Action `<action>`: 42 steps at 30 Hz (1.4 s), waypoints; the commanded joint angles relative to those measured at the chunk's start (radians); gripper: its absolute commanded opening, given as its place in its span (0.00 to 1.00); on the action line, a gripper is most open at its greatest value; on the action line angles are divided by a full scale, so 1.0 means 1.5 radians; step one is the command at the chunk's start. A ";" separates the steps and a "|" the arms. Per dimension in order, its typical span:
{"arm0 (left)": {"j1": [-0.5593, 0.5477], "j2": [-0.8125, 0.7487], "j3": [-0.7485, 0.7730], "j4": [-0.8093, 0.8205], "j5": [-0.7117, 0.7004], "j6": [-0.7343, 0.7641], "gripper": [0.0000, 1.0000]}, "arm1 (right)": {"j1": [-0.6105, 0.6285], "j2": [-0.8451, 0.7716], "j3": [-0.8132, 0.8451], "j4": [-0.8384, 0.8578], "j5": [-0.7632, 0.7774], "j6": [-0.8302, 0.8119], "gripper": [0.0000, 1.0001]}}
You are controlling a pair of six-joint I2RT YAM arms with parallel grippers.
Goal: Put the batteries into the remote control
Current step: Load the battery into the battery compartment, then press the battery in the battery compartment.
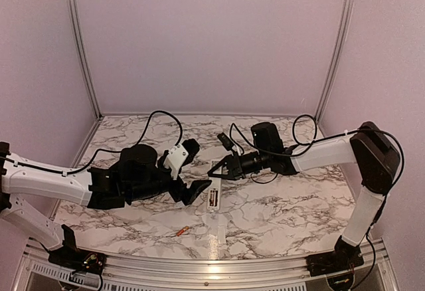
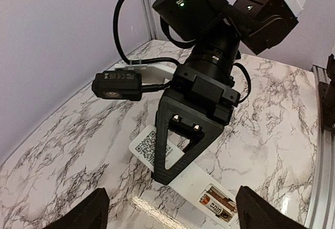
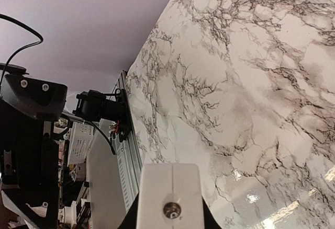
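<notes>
The white remote control (image 1: 214,196) is held back side up above the marble table, a QR label at its far end. Its battery bay is open, and one orange-copper battery (image 2: 217,204) sits in it. My right gripper (image 1: 217,169) is shut on the remote's far end. The right wrist view shows the remote's end face (image 3: 170,187) between the fingers of that gripper (image 3: 170,210). My left gripper (image 1: 194,169) is open and empty just left of the remote, its fingertips (image 2: 89,213) on either side of it in the left wrist view. A second battery (image 1: 180,231) lies loose near the front edge.
A thin white strip, perhaps the battery cover (image 1: 221,230), lies just in front of the remote. The metal front rail (image 1: 212,268) borders the table, and purple walls close in the back and sides. Cables hang off both wrists.
</notes>
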 commanded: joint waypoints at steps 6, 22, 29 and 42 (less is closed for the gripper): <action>0.047 0.043 -0.031 0.081 0.136 -0.344 0.99 | -0.005 -0.068 -0.016 0.077 0.033 -0.002 0.00; 0.109 0.123 -0.020 0.163 0.270 -0.471 0.65 | -0.003 -0.094 -0.022 0.094 0.034 -0.005 0.00; 0.109 0.142 -0.011 0.180 0.292 -0.479 0.63 | -0.002 -0.095 -0.019 0.095 0.030 -0.008 0.00; 0.116 0.161 -0.001 0.139 0.266 -0.462 0.36 | -0.003 -0.103 -0.017 0.114 0.016 0.005 0.00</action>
